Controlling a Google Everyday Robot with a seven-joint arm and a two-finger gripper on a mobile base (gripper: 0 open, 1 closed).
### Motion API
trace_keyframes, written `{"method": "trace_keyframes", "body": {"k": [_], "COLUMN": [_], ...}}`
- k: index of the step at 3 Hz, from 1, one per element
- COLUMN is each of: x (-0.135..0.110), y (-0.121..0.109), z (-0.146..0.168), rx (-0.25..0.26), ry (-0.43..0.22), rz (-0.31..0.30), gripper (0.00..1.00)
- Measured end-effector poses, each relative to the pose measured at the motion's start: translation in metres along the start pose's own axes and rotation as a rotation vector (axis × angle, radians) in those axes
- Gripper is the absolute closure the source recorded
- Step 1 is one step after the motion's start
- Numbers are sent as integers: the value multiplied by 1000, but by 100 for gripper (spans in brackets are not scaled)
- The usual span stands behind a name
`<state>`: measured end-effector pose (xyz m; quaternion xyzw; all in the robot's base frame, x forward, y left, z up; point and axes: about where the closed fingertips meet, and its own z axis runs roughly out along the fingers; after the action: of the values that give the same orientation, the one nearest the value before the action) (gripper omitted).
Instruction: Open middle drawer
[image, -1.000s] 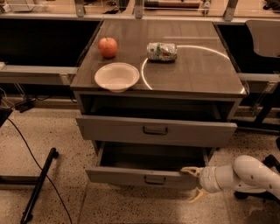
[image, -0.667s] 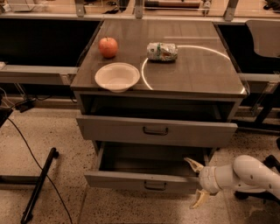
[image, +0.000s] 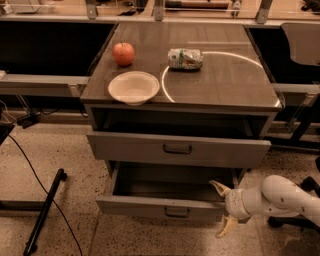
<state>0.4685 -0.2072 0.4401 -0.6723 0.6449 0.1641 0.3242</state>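
The middle drawer (image: 150, 207), a grey box with a flat front and a small dark loop handle (image: 177, 212) at its centre, stands pulled well out of the cabinet, its hollow inside showing. At the right end of its front sits the pincer (image: 222, 207), spread wide: one pale finger (image: 218, 187) points above the front's top edge and the other hangs below it, while the white arm (image: 285, 197) reaches in from the right. Whether either finger touches the front cannot be told. Above, the wider top drawer (image: 130, 147) with its larger handle (image: 177, 149) is also drawn out, less far. On the counter (image: 230, 85) are a red apple (image: 123, 53), a white bowl (image: 133, 87) near the front edge, and a crushed can (image: 185, 58) lying on its side; its green-and-white label carries print too small to read. A thin white ring (image: 164, 85) is marked on the top.
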Motion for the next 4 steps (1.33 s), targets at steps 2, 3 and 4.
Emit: {"method": "trace_keyframes", "body": {"k": [2, 3, 4], "x": [15, 7, -1], "y": [31, 46, 73], "z": [2, -8, -20], "rx": [-97, -124, -155], "ry": [161, 159, 145], "rz": [30, 5, 7], "gripper": [50, 72, 72]}}
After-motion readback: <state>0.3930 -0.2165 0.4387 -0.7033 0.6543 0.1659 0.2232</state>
